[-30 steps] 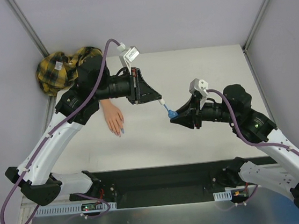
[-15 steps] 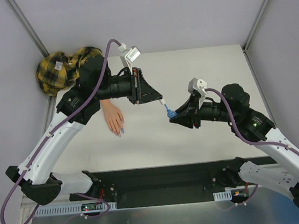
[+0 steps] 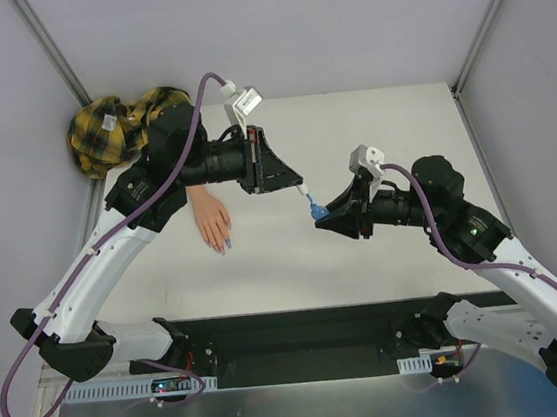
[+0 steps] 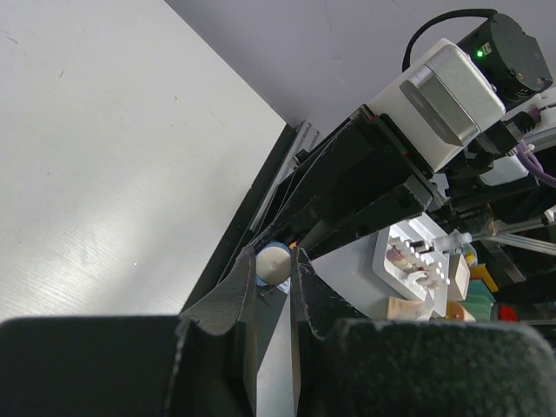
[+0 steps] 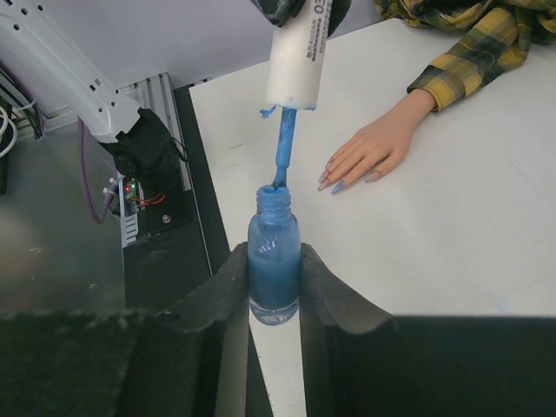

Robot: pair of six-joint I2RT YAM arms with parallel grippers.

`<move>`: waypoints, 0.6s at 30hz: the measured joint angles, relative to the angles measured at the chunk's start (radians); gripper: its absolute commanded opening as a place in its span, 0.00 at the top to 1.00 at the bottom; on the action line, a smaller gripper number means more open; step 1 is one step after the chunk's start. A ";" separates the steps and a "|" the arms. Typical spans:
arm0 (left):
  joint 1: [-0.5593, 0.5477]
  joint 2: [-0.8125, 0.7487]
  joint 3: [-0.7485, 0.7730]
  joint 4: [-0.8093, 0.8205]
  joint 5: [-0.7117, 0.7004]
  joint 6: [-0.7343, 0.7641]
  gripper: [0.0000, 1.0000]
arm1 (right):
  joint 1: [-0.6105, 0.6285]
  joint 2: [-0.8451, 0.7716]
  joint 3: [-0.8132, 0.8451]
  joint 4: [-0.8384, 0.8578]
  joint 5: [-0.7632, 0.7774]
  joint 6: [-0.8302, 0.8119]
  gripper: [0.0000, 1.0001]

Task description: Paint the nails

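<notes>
The mannequin hand (image 3: 210, 221) lies palm down at the table's left, its plaid sleeve (image 3: 113, 127) bunched in the far left corner. In the right wrist view the hand (image 5: 378, 143) shows its nails (image 5: 330, 180); most are pinkish and one nail (image 5: 338, 187) is blue. My left gripper (image 3: 299, 183) is shut on the white cap (image 5: 295, 61), whose blue brush (image 5: 283, 148) dips into the neck of the open blue bottle (image 5: 274, 265). My right gripper (image 5: 274, 254) is shut on that bottle and holds it upright above the table. The cap's end (image 4: 274, 262) shows between the left fingers.
A black strip (image 3: 303, 332) runs along the table's near edge by the arm bases. Grey walls and metal posts (image 3: 49, 48) close in the table at the back and sides. A white rack of small bottles (image 4: 417, 261) stands beyond the table.
My right gripper has held the bottle almost still under the cap. The left gripper has barely moved. The hand has not moved.
</notes>
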 measured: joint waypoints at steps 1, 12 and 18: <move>-0.004 0.000 0.000 0.000 0.000 0.000 1.00 | 0.000 0.000 0.000 0.000 0.000 0.000 1.00; -0.025 0.000 -0.003 0.000 -0.002 -0.005 1.00 | 0.000 0.000 0.000 0.007 0.000 0.004 1.00; -0.025 0.000 -0.007 0.000 -0.016 -0.006 1.00 | 0.000 -0.006 0.000 0.010 0.001 0.005 1.00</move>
